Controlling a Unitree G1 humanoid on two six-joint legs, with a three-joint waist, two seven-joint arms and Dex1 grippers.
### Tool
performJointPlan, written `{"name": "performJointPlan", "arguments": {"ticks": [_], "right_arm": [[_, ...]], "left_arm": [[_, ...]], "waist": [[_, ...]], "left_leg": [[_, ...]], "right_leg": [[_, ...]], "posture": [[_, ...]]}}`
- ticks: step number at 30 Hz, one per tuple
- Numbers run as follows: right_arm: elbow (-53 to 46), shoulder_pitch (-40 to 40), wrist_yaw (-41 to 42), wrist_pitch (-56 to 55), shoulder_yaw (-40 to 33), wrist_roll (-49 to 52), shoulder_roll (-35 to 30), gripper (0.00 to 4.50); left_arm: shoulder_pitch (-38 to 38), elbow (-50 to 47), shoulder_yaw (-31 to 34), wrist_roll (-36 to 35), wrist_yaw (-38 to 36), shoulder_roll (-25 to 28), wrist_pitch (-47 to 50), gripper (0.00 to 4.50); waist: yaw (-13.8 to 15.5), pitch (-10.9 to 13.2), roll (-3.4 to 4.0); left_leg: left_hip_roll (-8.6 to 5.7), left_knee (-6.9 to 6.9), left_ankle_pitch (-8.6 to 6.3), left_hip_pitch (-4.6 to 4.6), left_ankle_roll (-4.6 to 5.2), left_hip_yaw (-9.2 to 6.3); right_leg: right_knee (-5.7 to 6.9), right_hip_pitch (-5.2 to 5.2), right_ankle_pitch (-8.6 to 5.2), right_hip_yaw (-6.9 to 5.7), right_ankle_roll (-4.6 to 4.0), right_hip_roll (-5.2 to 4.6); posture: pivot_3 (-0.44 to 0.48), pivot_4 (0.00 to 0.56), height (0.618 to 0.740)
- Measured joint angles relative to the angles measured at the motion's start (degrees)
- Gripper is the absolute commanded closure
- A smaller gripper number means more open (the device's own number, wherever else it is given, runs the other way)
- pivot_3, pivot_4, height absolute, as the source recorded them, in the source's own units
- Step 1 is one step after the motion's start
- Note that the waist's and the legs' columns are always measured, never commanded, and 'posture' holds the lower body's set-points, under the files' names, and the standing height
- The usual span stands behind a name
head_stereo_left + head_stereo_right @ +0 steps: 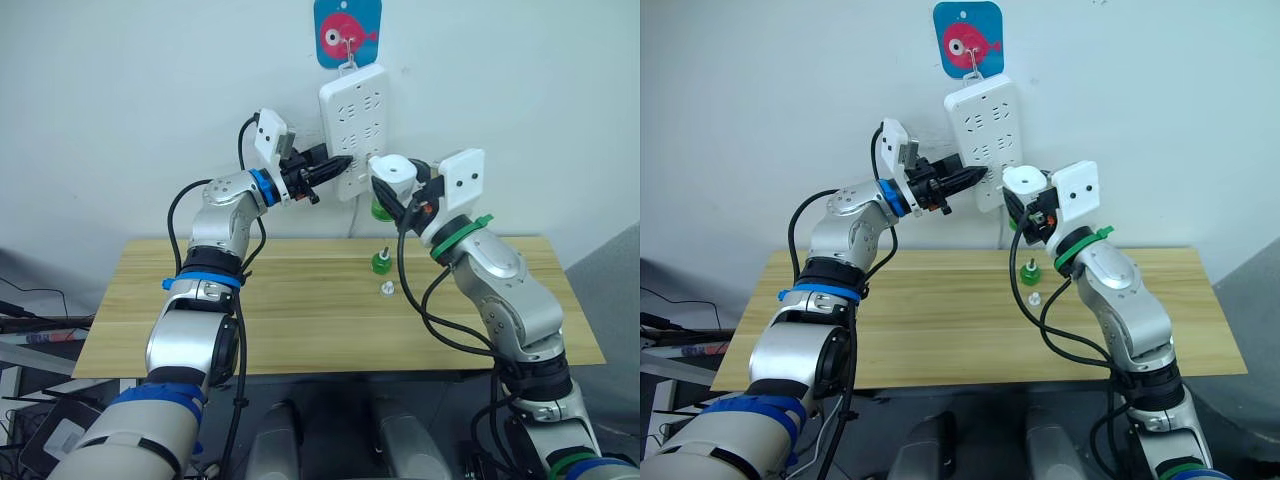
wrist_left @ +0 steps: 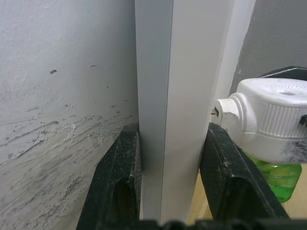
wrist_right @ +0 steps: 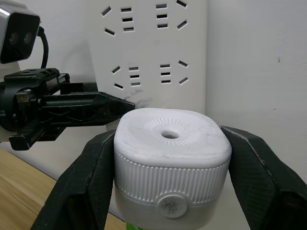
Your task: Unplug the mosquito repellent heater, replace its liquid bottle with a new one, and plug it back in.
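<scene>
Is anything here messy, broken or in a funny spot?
Nothing looks broken or spilled. One small oddity: a tiny white cap lies loose on the wooden table, beside a small green bottle standing uncapped. The long white power strip also hangs slightly tilted on the wall.

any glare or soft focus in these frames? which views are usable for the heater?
Right wrist view: mosquito repellent heater sharp between the right gripper fingers, flat light, no glare. Left wrist view: power strip edge and wall texture sharp, heater slightly soft at the frame edge. Left eye view: even lighting, faint shadows on the wall, no blown highlights; capless green bottle small but distinct.
</scene>
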Motion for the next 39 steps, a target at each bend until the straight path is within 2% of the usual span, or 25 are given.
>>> {"name": "performJointPlan", "arguments": {"ticks": [16, 26, 39], "right_arm": [[4.8, -0.4, 2.1, -5.4, -0.1, -5.6, 2.9, 1.48], [15.2, -7.6, 7.6, -8.4, -0.5, -5.7, 3.6, 1.48], [23.3, -10.5, 10.3, -13.6, -0.3, -7.9, 6.9, 1.5]], "left_arm": [[-0.1, -0.1, 0.2, 0.0, 0.0, 0.2, 0.8, 3.16], [0.6, -0.6, 1.6, 0.0, 0.1, 1.5, 2.4, 3.16], [1.7, -2.3, 3.7, 0.0, 1.4, 1.6, 6.1, 3.16]], "waist": [[-0.1, 0.0, 0.0], [-1.4, 0.0, 0.0], [-2.9, 0.0, 0.01]], "left_leg": [[0.0, 0.0, 0.0, 0.04, -0.01, 0.02], [0.0, 0.12, 0.09, 0.2, 0.04, 0.02], [0.01, 0.12, 0.34, 0.33, 0.19, 0.09]], "right_leg": [[0.06, 0.0, 0.0, 0.01, 0.0, 0.0], [0.34, 0.04, 0.06, 0.04, -0.02, 0.02], [0.35, 0.06, 0.42, 0.21, 0.04, 0.05]], "posture": [[-0.155, 0.218, 0.74], [-0.148, 0.208, 0.74], [-0.138, 0.207, 0.74]]}}
